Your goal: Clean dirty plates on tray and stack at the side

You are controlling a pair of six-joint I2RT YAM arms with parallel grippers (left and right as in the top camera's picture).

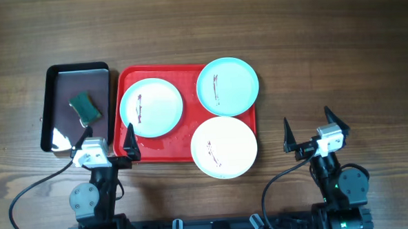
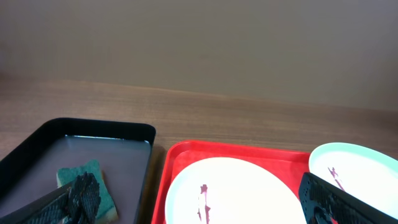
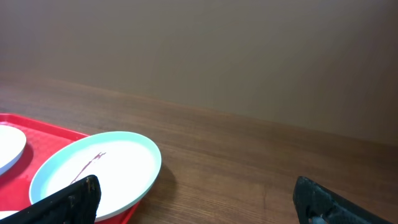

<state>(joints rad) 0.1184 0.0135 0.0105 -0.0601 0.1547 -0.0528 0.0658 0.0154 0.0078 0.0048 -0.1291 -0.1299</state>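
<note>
Both arms are folded low over their bases, with the left gripper [image 1: 93, 136] and the right gripper [image 1: 307, 122] held level and pointing forward, the jaws of each spread wide apart and gripping nothing.

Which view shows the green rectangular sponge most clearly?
The overhead view: the green rectangular sponge lies whole in the black rectangular tray. The left wrist view shows it partly behind a tool finger; the right wrist view misses it.
</note>
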